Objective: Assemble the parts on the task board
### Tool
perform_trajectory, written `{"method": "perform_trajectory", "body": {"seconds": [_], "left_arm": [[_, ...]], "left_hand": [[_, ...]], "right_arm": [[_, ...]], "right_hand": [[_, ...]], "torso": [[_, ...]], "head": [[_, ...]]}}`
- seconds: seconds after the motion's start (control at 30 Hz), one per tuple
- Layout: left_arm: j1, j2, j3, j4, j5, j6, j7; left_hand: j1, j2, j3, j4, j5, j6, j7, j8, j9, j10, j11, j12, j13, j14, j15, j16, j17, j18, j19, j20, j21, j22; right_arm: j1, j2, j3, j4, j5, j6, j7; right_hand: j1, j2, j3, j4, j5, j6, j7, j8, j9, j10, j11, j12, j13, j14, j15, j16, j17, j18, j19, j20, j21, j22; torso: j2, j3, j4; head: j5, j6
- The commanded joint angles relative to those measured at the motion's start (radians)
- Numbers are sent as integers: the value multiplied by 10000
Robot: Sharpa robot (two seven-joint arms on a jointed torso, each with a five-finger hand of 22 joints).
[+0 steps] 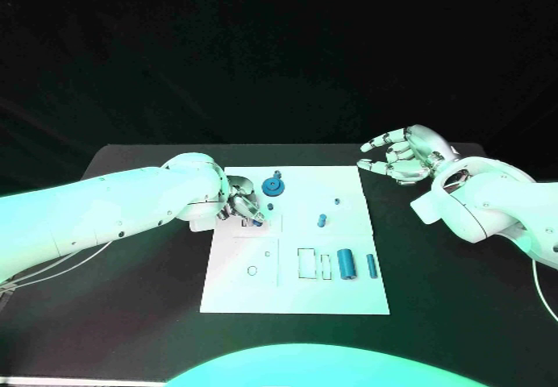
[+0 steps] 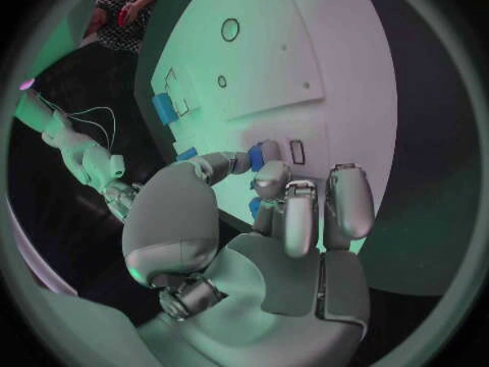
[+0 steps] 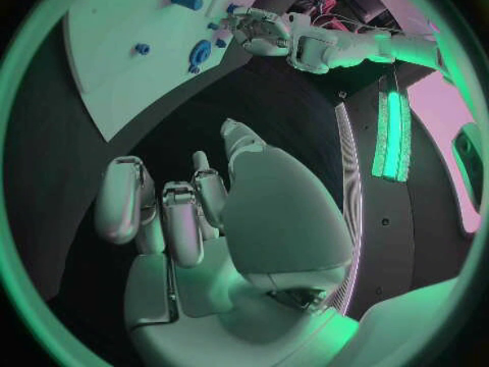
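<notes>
The left hand [image 1: 241, 204] is pinching a small blue part [image 2: 262, 154] in its fingertips over the board [image 1: 349, 234], at about ten o'clock on it. The right hand [image 1: 401, 155] is hanging open and empty off the board at two o'clock. To do this well, it should be lining the part up square over its slot [image 2: 297, 152] before pressing.

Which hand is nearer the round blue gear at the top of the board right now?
Left. The left hand is over the task board, just below and beside the gear. The right hand hovers off the board over the black table, empty.
</notes>
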Motion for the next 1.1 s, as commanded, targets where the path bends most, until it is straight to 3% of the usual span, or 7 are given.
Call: {"method": "perform_trajectory", "body": {"seconds": [0.03, 0.37, 0.97, 1.1], "left_arm": [[-69, 65, -56, 2, 74, 386, -33], [-65, 78, -56, -46, 18, 149, -26], [-64, 73, -56, -27, -11, 275, -24], [-64, 70, -56, -28, -23, 203, -22]], "left_hand": [[15, 225, 1737, -1838, -15, 220, -110, 65, -26, 126, -12, 88, 62, 1056, -54, 65, 2633, -83, 56, -2, -20, 34], [-243, 766, 1215, -1500, -262, 389, -193, 70, -131, 318, -68, 179, 216, 1056, -90, 65, 2633, -117, 176, -37, -13, 162], [-387, 874, 795, -1383, -367, 555, -252, 96, -188, 393, -103, 157, 197, 1056, -103, 65, 2633, -140, 256, -52, -2, 246], [-476, 918, 279, -1144, -440, 620, -272, 79, -239, 429, -115, 129, 185, 1056, -109, 65, 2633, -143, 267, -59, -26, 239]], "right_arm": [[-12, 4, 2, -10, -11, 97, 53], [-36, 4, 2, -20, -7, 123, 51], [-45, -2, 2, -31, -6, 137, 49], [-46, -3, 2, -31, -6, 127, 53]], "right_hand": [[-25, 34, 59, 22, 36, 64, -27, -17, -3, 13, -55, -2, 206, 910, -12, -32, 1992, 97, -63, -14, -35, 448], [-25, 34, 59, 22, 36, 64, -27, -17, -3, 13, -55, -2, 206, 910, -12, -32, 1992, 97, -63, -14, -35, 448], [-29, 26, 73, 17, 43, 67, -29, -21, -6, 5, -57, -12, 194, 904, -14, -44, 1969, 98, -64, -17, -41, 447], [-25, 23, 87, 13, 53, 70, -30, -24, -7, 7, -59, -10, 195, 903, -17, -45, 1968, 102, -72, -19, -62, 436]], "torso": [[1, -6, 13], [3, -12, 5], [5, -8, 9], [5, -8, 9]], "head": [[-1, -2], [11, -19], [-8, -44], [-12, -36]]}}
